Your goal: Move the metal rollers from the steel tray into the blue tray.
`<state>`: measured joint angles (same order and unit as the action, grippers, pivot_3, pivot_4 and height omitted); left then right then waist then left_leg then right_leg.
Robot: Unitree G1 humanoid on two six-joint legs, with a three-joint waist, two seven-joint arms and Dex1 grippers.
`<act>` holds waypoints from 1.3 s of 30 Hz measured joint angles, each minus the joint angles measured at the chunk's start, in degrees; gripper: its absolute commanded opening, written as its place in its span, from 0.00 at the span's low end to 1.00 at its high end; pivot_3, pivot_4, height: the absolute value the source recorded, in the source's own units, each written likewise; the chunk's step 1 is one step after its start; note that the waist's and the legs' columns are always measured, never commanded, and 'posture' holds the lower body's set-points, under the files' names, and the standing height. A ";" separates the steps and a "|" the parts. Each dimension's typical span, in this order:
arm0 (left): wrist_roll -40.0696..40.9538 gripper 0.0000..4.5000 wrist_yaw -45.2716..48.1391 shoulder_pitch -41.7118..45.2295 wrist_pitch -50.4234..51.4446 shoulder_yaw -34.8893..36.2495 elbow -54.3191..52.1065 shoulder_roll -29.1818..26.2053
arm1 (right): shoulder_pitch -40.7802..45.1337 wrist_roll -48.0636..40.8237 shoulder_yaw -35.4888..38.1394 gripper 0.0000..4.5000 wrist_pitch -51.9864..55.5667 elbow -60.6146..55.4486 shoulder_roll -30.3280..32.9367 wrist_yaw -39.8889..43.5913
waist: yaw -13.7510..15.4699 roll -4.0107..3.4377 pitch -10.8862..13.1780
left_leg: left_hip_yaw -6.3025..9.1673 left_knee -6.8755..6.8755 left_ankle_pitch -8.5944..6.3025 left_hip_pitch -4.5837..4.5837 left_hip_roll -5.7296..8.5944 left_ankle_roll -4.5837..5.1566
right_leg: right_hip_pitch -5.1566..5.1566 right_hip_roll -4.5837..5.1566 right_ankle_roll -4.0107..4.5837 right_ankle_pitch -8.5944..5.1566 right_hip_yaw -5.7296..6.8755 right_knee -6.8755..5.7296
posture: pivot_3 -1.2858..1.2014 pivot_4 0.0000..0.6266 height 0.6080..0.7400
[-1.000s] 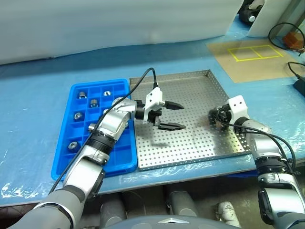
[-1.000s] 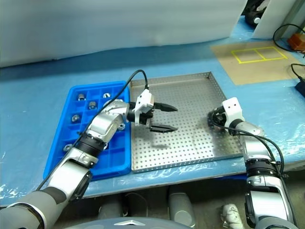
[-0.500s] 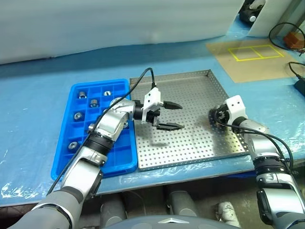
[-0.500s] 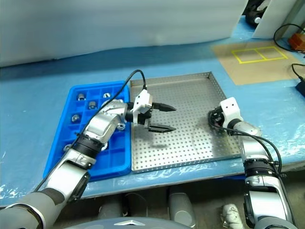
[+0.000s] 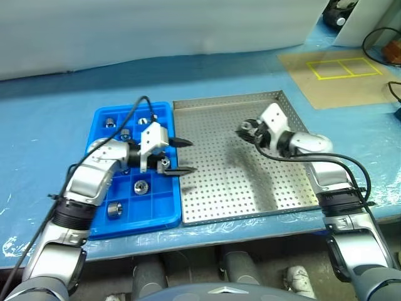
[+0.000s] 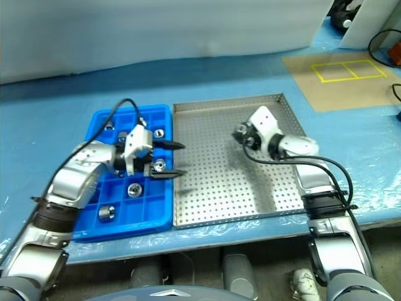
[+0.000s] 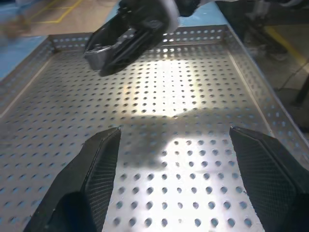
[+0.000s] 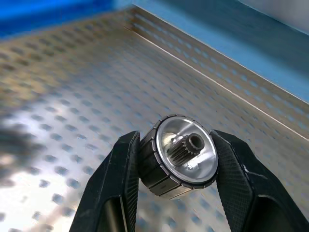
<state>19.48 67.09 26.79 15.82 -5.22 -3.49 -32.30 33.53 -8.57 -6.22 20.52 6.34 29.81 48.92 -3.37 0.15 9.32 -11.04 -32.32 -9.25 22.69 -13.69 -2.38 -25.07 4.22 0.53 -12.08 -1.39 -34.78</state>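
Note:
My right gripper (image 8: 181, 193) is shut on a metal roller (image 8: 181, 154), a shiny short cylinder with a toothed dark hub, and holds it above the steel tray (image 5: 238, 182). From the head it hangs over the tray's back right part, right gripper (image 5: 245, 130). The left gripper (image 5: 183, 157) is open and holds nothing; it hovers at the right edge of the blue tray (image 5: 135, 222), pointing toward the steel tray. Several rollers lie in the blue tray's compartments, one of them a roller (image 5: 141, 186) near the left gripper. In the left wrist view the right gripper (image 7: 130, 38) shows over the perforated floor.
Both trays sit side by side on a blue-covered table, the blue tray on the left. A brown sheet with yellow tape squares (image 5: 341, 66) lies at the back right. Black cables (image 5: 382, 47) lie by the right edge. A pale wall runs along the back.
The right gripper has risen from the steel tray's right side with the roller and swung left. The left gripper has drawn back left from over the steel tray to the blue tray's edge.

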 measured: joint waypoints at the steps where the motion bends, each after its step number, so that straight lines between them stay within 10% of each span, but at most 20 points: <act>1: 0.47 0.85 -0.69 -0.31 0.43 1.08 -0.56 -0.68 | 0.80 -1.01 -1.42 0.40 0.82 -1.25 -0.24 2.44 | 0.39 0.00 0.00 | 0.00 0.02 0.01 -0.01 -0.02 -0.03 | 0.00 -0.01 0.00 0.00 0.00 0.00 | 0.45 0.24 1.00; 25: 16.50 0.85 -10.25 -35.19 18.13 29.65 -33.36 -14.96 | 9.83 -2.78 -19.38 0.40 -6.02 4.18 -10.11 32.67 | 9.34 0.16 0.09 | 0.08 0.18 0.15 0.01 -0.12 -0.29 | -0.10 0.01 0.02 -0.02 0.17 -0.12 | 0.63 0.24 1.00; 39: 22.26 0.85 -15.48 -42.95 20.87 30.97 -43.77 -14.94 | 10.45 -0.79 -21.77 0.40 -9.62 10.50 -11.97 36.51 | 11.51 0.18 0.09 | 0.53 0.18 0.26 0.25 -0.08 -0.47 | -0.11 0.00 0.01 -0.03 0.42 -0.10 | 0.65 0.24 1.00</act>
<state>41.74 51.62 -16.16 36.69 25.75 -47.26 -47.24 43.98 -9.36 -27.99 10.90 16.83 17.84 85.43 8.14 0.33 9.41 -10.51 -32.13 -8.99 22.94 -13.77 -2.85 -25.18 4.21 0.54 -12.11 -0.97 -34.88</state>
